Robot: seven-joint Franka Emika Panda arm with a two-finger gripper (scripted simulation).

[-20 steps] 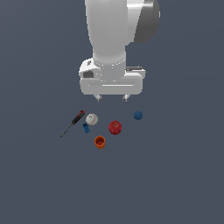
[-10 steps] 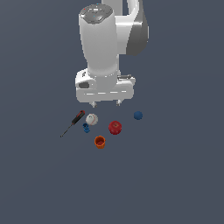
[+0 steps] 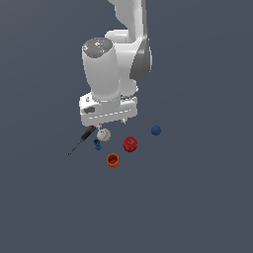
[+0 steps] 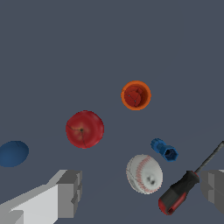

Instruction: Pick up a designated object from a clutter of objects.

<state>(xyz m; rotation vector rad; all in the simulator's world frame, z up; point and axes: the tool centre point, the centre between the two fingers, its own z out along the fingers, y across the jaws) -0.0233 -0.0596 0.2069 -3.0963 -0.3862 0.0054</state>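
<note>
With its two fingers (image 4: 65,194) spread wide and gripping nothing, the tool (image 4: 140,197) hangs above the desk (image 3: 197,197). Baseball (image 4: 144,173) sits between the fingers in the wrist view, on the desk, clear of both. Screwdriver (image 4: 186,189) lies just beside the ball, its red-and-black handle close to the other finger, shaft pointing away. Small blue piece (image 4: 164,149) is near the ball, just past it. Farther out: red apple (image 4: 85,129) and orange cup (image 4: 136,95). Dark blue ball (image 4: 13,153) is well apart, beyond the near finger. In the exterior view the baseball (image 3: 103,134) is just under the hand's edge.
</note>
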